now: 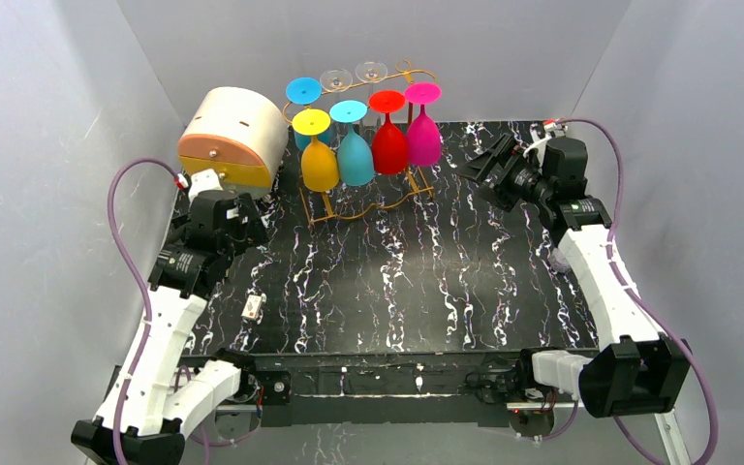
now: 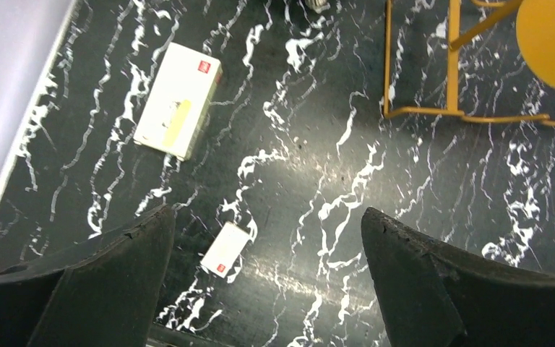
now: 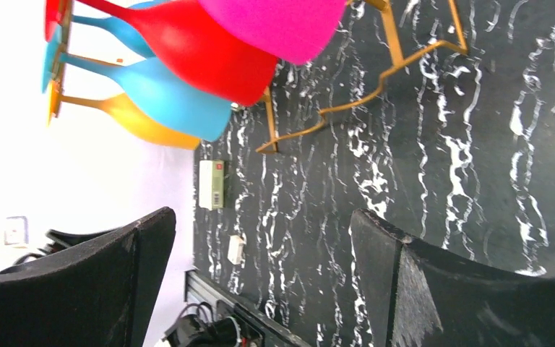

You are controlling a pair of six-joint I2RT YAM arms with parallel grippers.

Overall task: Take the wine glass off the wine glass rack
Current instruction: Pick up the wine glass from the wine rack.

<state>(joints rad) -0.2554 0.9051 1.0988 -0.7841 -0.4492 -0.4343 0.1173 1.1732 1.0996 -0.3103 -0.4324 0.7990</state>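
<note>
Wine glass rack (image 2: 454, 65) stands far centre, glasses hanging bowl-down with stems vertical. Right gripper (image 3: 260, 217) is spread wide and empty, just right of the magenta glass (image 1: 423, 140), about bowl height. Left gripper (image 2: 267, 211) is also wide and empty, further off, near-left of the yellow glass (image 1: 319, 167). Right arm is closer; I'd reach left for magenta.

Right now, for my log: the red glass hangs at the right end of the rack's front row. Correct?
No: the pink glass hangs at that right end; the red glass is just left of it. The top view shows it.
</note>
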